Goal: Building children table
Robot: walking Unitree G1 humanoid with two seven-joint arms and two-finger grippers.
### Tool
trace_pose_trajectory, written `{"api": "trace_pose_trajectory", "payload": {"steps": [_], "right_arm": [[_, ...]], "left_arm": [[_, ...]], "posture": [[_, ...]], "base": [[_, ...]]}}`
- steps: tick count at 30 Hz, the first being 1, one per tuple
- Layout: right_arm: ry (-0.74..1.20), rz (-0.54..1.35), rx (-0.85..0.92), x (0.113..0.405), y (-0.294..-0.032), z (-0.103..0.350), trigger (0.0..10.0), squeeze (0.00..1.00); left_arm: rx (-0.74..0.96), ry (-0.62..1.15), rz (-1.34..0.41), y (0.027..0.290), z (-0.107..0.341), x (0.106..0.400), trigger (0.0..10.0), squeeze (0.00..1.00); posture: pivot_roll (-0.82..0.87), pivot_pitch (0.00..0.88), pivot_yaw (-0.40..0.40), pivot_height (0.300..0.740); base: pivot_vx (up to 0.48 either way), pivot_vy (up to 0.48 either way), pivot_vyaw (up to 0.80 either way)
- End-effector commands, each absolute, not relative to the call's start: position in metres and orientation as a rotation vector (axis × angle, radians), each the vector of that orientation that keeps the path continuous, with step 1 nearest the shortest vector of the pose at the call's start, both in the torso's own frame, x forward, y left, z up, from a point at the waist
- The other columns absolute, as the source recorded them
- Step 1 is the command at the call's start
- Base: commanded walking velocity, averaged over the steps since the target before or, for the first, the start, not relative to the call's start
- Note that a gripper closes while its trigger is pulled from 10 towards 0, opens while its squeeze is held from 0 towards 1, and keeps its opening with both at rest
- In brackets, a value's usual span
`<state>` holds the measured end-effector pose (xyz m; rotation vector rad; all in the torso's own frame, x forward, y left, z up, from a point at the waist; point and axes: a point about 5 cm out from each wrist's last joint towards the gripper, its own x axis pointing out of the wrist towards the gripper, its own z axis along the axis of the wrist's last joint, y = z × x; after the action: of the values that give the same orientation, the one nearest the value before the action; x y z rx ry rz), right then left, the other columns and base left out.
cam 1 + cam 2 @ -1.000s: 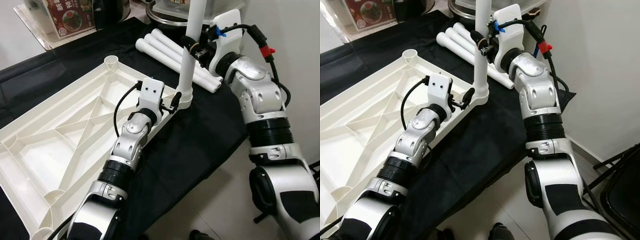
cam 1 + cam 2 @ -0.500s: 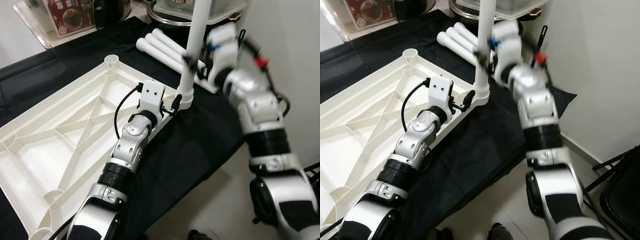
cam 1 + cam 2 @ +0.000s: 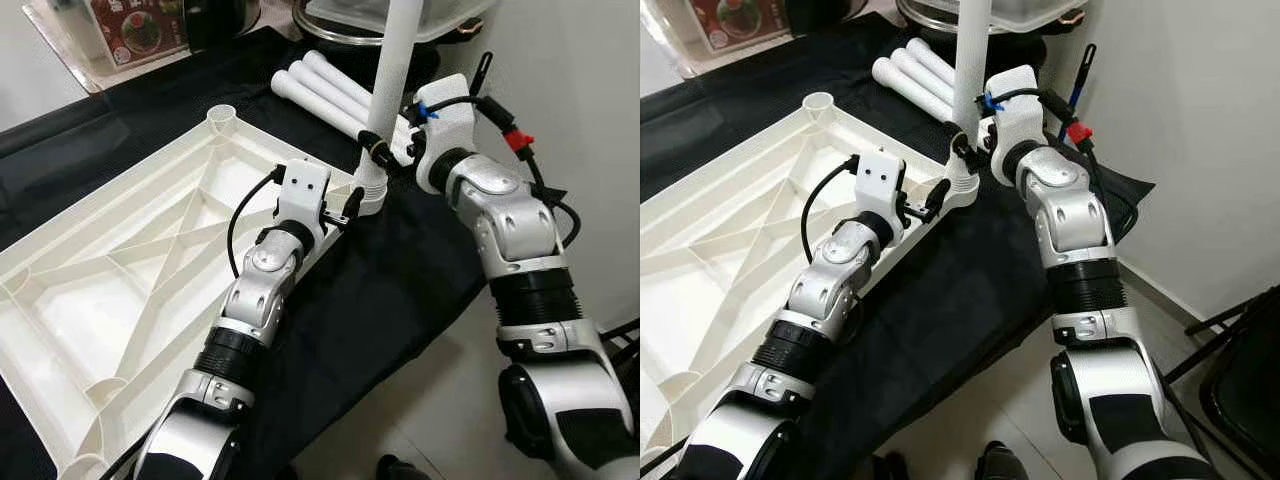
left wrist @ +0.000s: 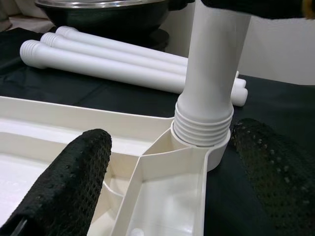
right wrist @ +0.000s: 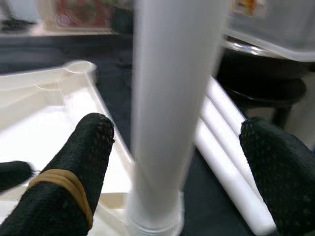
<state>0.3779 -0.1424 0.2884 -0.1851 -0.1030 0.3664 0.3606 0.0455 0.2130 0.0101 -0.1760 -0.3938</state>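
Right gripper (image 3: 377, 152) dropped lower along table leg (image 3: 392, 70), fingers now spread; left gripper (image 3: 348, 208) spread beside socket (image 4: 215, 153). Leg stands unaided.

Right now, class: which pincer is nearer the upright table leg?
Right. The right pincer straddles the upright table leg, fingers apart. The left pincer sits open at the corner socket below.

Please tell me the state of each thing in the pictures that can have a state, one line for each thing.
Table top: lies upside down on the black cloth, ribs facing up.
Table leg: upright, threaded end in the corner socket, some threads visible.
Spare legs: three, lying side by side on the cloth.
Left gripper: open, fingers either side of the socket.
Right gripper: open around the leg.
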Motion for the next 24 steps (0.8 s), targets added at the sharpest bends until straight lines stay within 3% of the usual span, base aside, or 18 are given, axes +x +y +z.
{"api": "trace_pose_trajectory", "payload": {"steps": [1,2,3,4,10,15,18,24], "right_arm": [[-0.12,0.423,-0.147,0.37,-0.145,0.285,10.0,1.0],[-0.134,0.437,-0.129,0.364,-0.153,0.285,10.0,0.41],[-0.134,0.437,-0.129,0.364,-0.153,0.285,10.0,0.41],[-0.148,0.442,-0.115,0.359,-0.159,0.285,10.0,0.0],[-0.262,0.524,0.007,0.324,-0.18,0.279,10.0,0.0],[-0.252,0.573,0.092,0.306,-0.182,0.258,10.0,0.0],[-0.22,0.597,0.093,0.297,-0.176,0.239,10.0,0.0],[-0.186,0.691,0.07,0.291,-0.15,0.226,10.0,0.0]], "left_arm": [[0.019,-0.15,-0.383,0.048,0.204,0.358,10.0,0.0],[0.022,-0.147,-0.365,0.054,0.202,0.358,10.0,0.0],[0.022,-0.147,-0.365,0.054,0.202,0.358,10.0,0.0],[0.024,-0.146,-0.349,0.058,0.201,0.358,10.0,0.0],[-0.018,-0.2,-0.25,0.097,0.201,0.352,10.0,0.0],[-0.072,-0.268,-0.204,0.122,0.21,0.341,10.0,0.0],[-0.12,-0.297,-0.188,0.136,0.212,0.326,10.0,0.0],[-0.152,-0.29,-0.213,0.135,0.203,0.303,10.0,0.0]], "posture": [[-0.07,0.162,0.023,0.74],[-0.07,0.155,0.025,0.74],[-0.07,0.155,0.025,0.74],[-0.07,0.155,0.025,0.74],[-0.08,0.132,0.021,0.74],[-0.08,0.108,0.012,0.74],[-0.07,0.088,0.001,0.74],[-0.06,0.069,-0.013,0.74]], "base": [[0.0,0.0,0.0],[0.0,0.0,0.0],[0.0,0.0,0.0],[0.0,0.0,0.0],[0.0,0.0,0.0],[0.0,0.0,0.0],[0.0,0.0,0.0],[0.091,-0.232,0.0]]}}
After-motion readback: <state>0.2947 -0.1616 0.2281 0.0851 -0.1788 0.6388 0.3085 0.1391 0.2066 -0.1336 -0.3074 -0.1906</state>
